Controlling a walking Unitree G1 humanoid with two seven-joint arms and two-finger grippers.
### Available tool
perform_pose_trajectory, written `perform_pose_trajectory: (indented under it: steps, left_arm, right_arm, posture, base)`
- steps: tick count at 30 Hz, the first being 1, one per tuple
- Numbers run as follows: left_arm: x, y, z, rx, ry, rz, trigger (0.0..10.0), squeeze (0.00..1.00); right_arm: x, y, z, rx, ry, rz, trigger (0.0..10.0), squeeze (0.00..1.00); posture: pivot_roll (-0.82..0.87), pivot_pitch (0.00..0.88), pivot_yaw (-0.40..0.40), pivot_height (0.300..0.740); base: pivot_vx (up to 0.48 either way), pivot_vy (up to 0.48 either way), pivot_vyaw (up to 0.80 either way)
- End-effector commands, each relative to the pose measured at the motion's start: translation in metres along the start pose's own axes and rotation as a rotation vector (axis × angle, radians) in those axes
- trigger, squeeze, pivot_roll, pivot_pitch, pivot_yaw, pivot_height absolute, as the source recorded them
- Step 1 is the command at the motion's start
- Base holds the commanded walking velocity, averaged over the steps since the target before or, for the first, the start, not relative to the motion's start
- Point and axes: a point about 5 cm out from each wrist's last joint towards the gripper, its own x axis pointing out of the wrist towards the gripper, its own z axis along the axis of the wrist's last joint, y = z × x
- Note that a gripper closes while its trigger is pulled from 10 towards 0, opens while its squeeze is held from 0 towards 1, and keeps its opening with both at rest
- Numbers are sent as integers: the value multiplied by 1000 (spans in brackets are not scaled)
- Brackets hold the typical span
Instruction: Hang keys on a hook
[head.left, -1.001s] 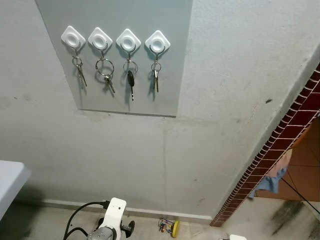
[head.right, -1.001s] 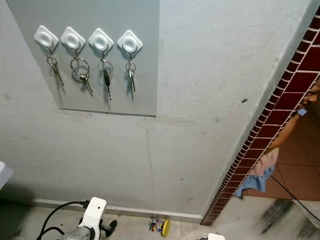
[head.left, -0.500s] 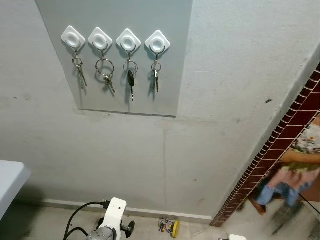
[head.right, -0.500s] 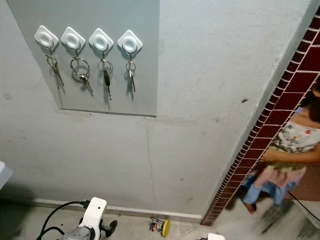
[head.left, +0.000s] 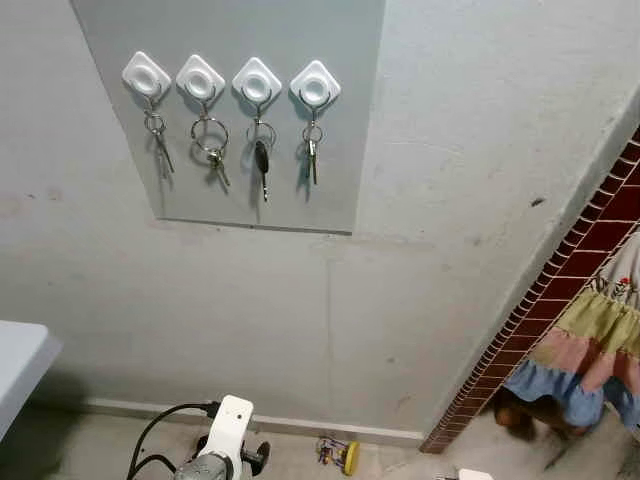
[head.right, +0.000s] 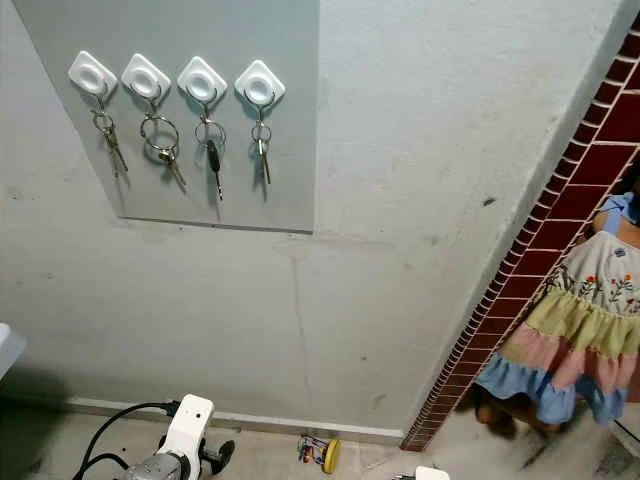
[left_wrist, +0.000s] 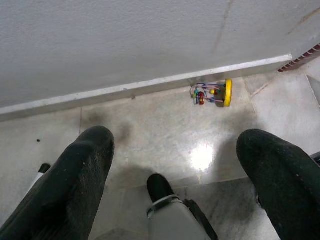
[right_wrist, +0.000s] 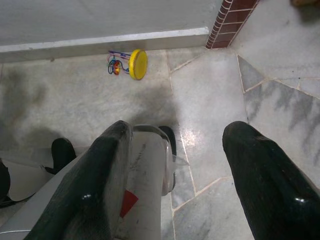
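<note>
You've got four sets of keys (head.left: 262, 165) hanging straight down, one each on four white hooks (head.left: 258, 82) in a row on the grey panel (head.left: 340, 150), high on the wall. Both arms hang way below them near the floor: left gripper (left_wrist: 175, 165) and right gripper (right_wrist: 175, 165) spread wide, holding nothing.

My left gripper (left_wrist: 175, 165) has matt black, faintly grained fingers; my right gripper has glossy black fingers. The hooks (head.left: 230, 80) look like glossy white plastic; the keys (head.left: 210, 155) and rings are bright metal, on a smooth matt grey panel (head.left: 340, 180). Wall (head.left: 470, 150) is rough matt plaster. Floor (right_wrist: 210, 80) is polished, reflective marble. The pillar (head.left: 590, 235) is glossy red tile.
</note>
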Motion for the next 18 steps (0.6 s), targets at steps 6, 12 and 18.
perform_pose_trajectory:
  steps: [6,12,18]
  left_arm:
    - [-1,12,5,86,-8,-4,10000,0]
    - [-2,19,7,153,-6,-14,10000,0]
    - [-3,18,5,168,-2,-20,10000,0]
  right_arm:
    - [-2,-12,-2,-61,28,-1,10000,0]
    - [-1,-26,12,-108,2,-13,10000,0]
    - [-1,-28,15,-125,-3,-14,10000,0]
  posture:
    - [-90,0,20,711]
    - [-89,0,23,711]
    - [-86,0,22,711]
  base:
    - [0,0,0]
    - [0,0,0]
    - [0,0,0]
